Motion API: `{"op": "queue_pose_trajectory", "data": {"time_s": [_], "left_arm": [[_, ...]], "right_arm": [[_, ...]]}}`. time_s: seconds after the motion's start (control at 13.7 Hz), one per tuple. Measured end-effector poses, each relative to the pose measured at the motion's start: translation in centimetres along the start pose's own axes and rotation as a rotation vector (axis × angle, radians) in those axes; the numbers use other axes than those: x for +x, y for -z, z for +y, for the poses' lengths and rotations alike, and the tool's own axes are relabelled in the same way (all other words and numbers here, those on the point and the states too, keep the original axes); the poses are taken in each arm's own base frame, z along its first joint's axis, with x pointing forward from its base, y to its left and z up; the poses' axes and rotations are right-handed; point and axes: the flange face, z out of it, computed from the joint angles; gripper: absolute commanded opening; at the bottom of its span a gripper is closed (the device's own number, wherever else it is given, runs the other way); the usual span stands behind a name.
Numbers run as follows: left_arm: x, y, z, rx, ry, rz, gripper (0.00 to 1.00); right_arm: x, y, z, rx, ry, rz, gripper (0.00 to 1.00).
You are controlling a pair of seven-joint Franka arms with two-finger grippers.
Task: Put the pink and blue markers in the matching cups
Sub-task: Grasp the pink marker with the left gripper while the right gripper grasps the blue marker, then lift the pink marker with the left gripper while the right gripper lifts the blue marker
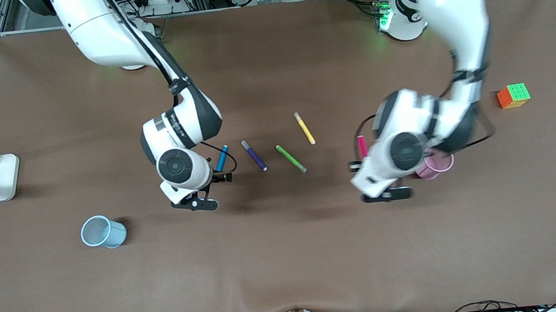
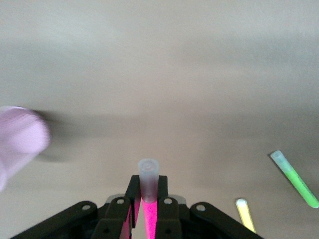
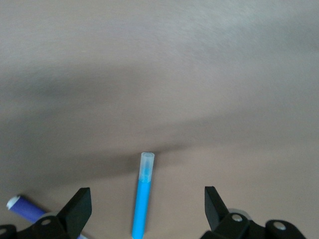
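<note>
Two pick-and-place runs are at different stages. The left pincer [image 2: 148,209] is clamped on the pink marker [image 1: 361,146], whose pale cap pokes out between the fingers in the left wrist view; in the front view the marker is carried above the worktop [image 1: 288,257], just beside the pink cup [image 1: 435,165], which stands toward the left arm's end and is partly hidden under the arm. The right pincer [image 3: 144,206] stands wide open, fingers spread to either side of the blue marker [image 1: 222,158], which lies flat on the worktop beside the purple pen [image 1: 254,155]; no contact shows. The blue cup [image 1: 103,232] sits well apart, toward the right arm's end and nearer the front camera than the pens. Judgement: the pink marker is in the carry step, the blue marker in the approach step, neither cup filled. Next, the left arm would need to bring the marker over the pink cup's mouth before letting go. The right arm would need to descend and close across the blue barrel without nudging the purple pen. The green pen [image 1: 291,158] and yellow pen [image 1: 304,128] are not involved.
</note>
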Motion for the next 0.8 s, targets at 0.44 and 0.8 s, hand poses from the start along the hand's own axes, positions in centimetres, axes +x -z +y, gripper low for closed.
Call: {"op": "queue_pose_trajectory", "data": {"time_s": [0.44,0.8], "left_arm": [[1.0,8.4,-12.3,-0.044,0.041,0.088,0.0],[-2.3,15.8,-17.9,0.02,0.098,0.144,0.0]], "right_arm": [[1.9,-2.2,3.3,0.02,-0.126,0.031,1.0],[-0.7,-2.9,0.3,0.02,-0.07,0.037,1.0]]}}
